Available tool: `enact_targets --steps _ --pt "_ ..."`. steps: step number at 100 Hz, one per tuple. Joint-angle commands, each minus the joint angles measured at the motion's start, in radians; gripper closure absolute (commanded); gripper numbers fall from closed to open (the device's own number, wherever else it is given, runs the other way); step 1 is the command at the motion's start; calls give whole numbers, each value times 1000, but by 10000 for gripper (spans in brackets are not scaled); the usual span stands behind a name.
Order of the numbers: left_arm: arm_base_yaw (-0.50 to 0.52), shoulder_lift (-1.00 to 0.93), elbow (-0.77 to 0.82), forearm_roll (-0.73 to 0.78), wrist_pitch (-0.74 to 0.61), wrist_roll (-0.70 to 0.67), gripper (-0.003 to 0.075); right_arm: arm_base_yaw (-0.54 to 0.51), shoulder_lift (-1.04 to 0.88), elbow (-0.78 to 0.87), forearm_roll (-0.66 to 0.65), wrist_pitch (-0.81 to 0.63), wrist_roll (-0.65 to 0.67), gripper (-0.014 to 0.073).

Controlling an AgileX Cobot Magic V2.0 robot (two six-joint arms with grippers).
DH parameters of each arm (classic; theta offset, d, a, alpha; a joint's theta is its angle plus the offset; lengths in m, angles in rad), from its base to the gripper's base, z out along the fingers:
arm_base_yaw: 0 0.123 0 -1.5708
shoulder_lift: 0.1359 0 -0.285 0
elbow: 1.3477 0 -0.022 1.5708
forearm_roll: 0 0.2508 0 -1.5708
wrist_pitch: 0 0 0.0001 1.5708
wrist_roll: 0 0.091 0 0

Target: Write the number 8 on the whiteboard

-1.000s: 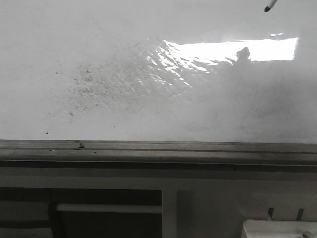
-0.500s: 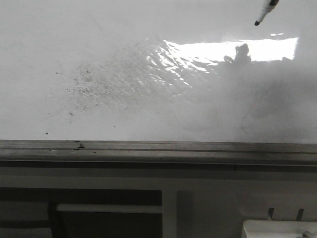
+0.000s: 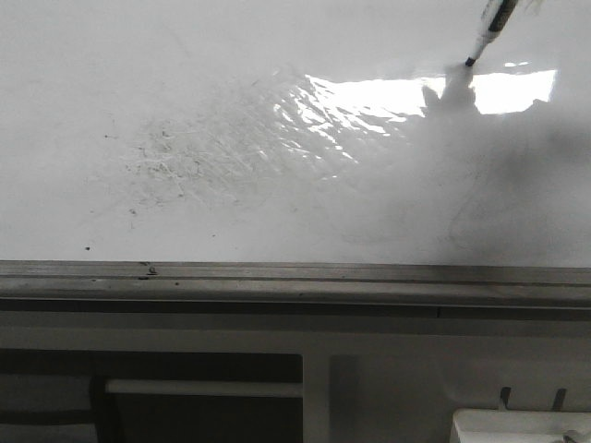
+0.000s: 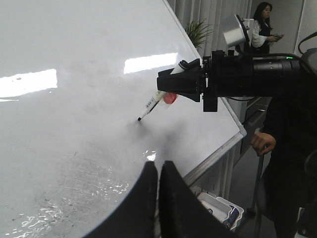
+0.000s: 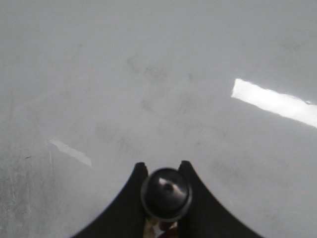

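The whiteboard (image 3: 185, 83) fills the front view, glossy white with grey smudges and glare. No drawn number 8 shows on it. My right gripper (image 4: 185, 87) is shut on a white-barrelled marker (image 4: 151, 105) with a red magnet. The marker's black tip (image 3: 470, 62) is at the board surface at the far right, by the glare patch; whether it touches I cannot tell. In the right wrist view the marker's round dark end (image 5: 166, 193) sits between the right gripper's (image 5: 163, 171) fingers. My left gripper (image 4: 159, 166) is shut and empty, held off the board, nearer than the marker.
A grey metal strip (image 3: 295, 277) edges the board's near side. A patch of grey smudges and black specks (image 3: 175, 161) lies left of centre. A white bin (image 3: 522, 426) sits below at the right. A person stands beyond the board's far corner (image 4: 265, 25); a hand (image 4: 262, 143) is near the edge.
The marker has come down and a little to the left across the front view, from the top right corner to the board surface. Its shadow now meets its tip.
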Motion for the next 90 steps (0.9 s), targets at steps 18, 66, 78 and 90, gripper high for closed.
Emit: enact_targets --steps 18,66,78,90 --pt "-6 9 -26 -26 -10 -11 741 -2 63 -29 -36 48 6 665" --pt "-6 9 -26 -26 36 -11 741 -91 -49 8 148 129 -199 664" --pt "-6 9 -26 -26 36 -11 741 -114 -90 24 338 132 -372 664" --pt "-6 9 -26 -26 36 -11 741 -114 -110 47 469 179 -454 664"
